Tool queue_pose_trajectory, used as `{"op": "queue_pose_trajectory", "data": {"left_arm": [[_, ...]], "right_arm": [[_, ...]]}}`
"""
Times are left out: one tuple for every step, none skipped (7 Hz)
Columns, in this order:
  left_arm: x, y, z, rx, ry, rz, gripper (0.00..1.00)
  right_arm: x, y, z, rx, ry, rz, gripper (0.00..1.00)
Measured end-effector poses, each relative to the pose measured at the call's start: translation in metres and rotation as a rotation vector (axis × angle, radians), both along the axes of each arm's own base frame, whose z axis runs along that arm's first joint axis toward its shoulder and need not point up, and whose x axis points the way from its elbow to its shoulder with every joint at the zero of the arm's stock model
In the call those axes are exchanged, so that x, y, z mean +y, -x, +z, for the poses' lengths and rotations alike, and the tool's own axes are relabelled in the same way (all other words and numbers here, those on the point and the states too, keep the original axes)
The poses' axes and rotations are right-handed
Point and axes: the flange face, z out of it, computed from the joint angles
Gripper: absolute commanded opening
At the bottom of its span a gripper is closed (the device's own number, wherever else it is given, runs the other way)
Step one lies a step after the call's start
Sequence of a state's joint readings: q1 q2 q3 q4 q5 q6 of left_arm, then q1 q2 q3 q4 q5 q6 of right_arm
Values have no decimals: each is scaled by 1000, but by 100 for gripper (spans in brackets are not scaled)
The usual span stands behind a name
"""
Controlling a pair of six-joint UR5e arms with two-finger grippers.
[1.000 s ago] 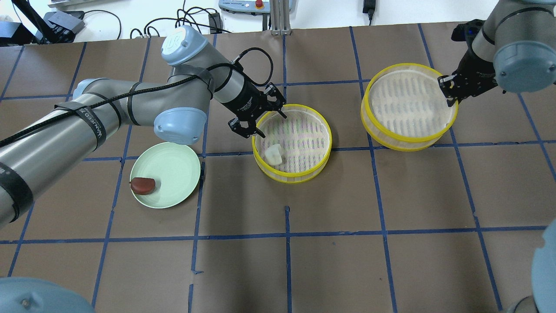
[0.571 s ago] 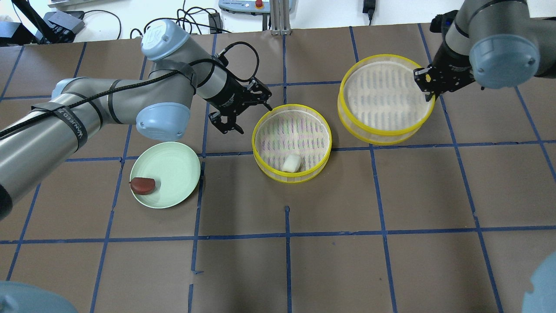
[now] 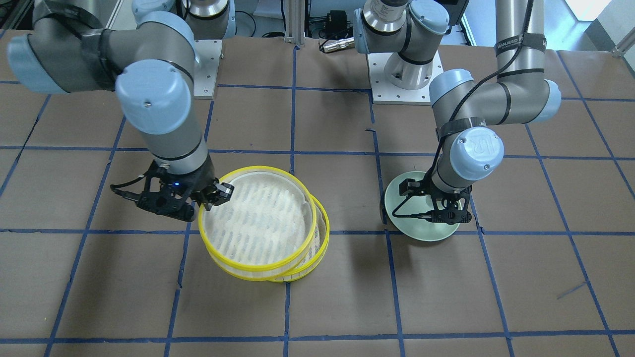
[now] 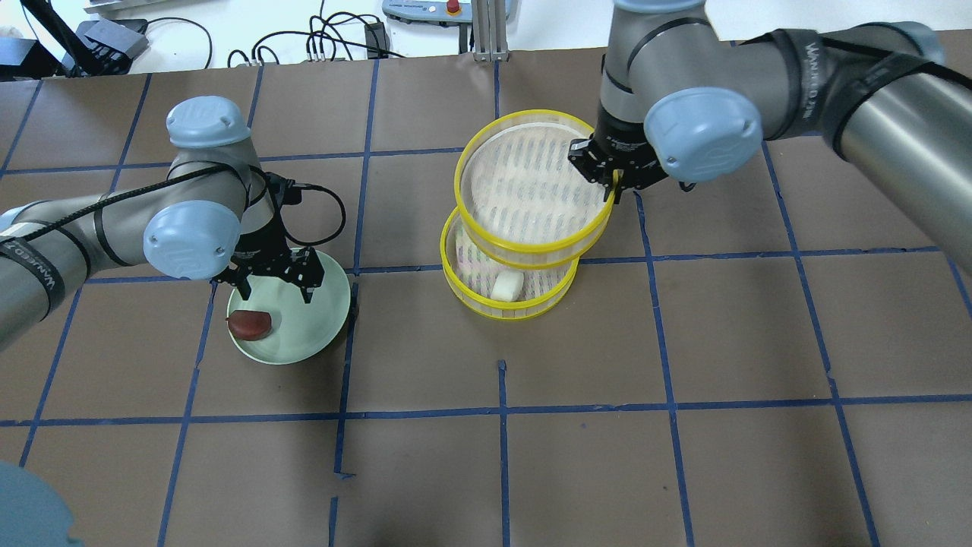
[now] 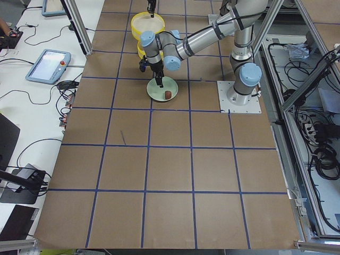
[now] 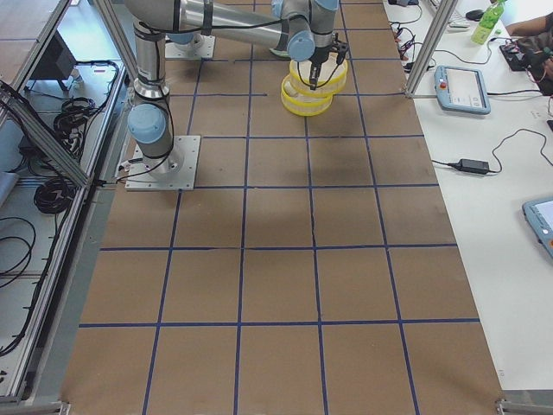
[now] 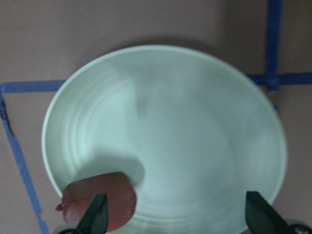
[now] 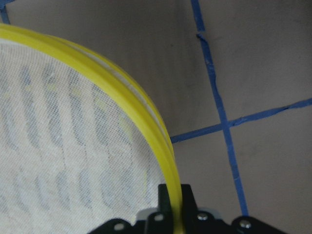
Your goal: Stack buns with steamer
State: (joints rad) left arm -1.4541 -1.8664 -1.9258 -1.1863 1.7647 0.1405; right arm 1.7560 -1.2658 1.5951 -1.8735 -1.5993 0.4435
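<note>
My right gripper [image 4: 611, 186] is shut on the yellow rim of the upper steamer tier [image 4: 524, 190] and holds it tilted, just above and partly over the lower tier [image 4: 490, 310]. The right wrist view shows the rim [image 8: 168, 161] pinched between the jaws. The white bun [image 4: 507, 286] lies in the lower tier near its front edge. My left gripper [image 4: 275, 289] is open above the pale green plate [image 4: 319, 319]. The reddish-brown bun [image 4: 250, 324] lies at the plate's left edge, and in the left wrist view this bun [image 7: 105, 197] sits beside one finger [image 7: 95, 219].
The brown table is marked with a blue tape grid. In the front-facing view the held tier [image 3: 258, 223] hides most of the lower one [image 3: 321, 233], and the left gripper [image 3: 449, 215] hangs over the plate [image 3: 402, 198]. Cables and a pendant lie beyond the far edge.
My right gripper has carried the second tier leftward until it overlaps the tier holding the white bun. My left gripper has moved from that tier back over the green plate, still open.
</note>
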Motion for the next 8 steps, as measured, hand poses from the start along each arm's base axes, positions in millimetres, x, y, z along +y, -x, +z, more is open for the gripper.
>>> {"op": "queue_pose_trajectory", "data": {"left_arm": [[6, -9, -10, -63, -37, -20, 70], [8, -14, -16, -108, -57, -35, 60], [8, -16, -21, -126, -69, -42, 28], [7, -17, -26, -131, -77, -43, 15], [6, -17, -27, -128, -77, -41, 13], [3, -16, -22, -123, -64, -39, 6], [-3, -15, -12, -115, -36, -36, 2], [-12, -11, 3, -81, -1, -24, 2]], "right_arm": [[5, -19, -18, 8, -20, 1, 8], [8, -26, -35, 11, -25, 3, 8], [11, -27, -48, 11, -12, 12, 8], [12, -26, -54, 20, 1, 30, 8], [13, -25, -55, 35, 11, 43, 8], [13, -24, -57, 42, 13, 49, 9], [14, -23, -58, 44, 12, 49, 12], [14, -23, -58, 42, 12, 45, 14]]}}
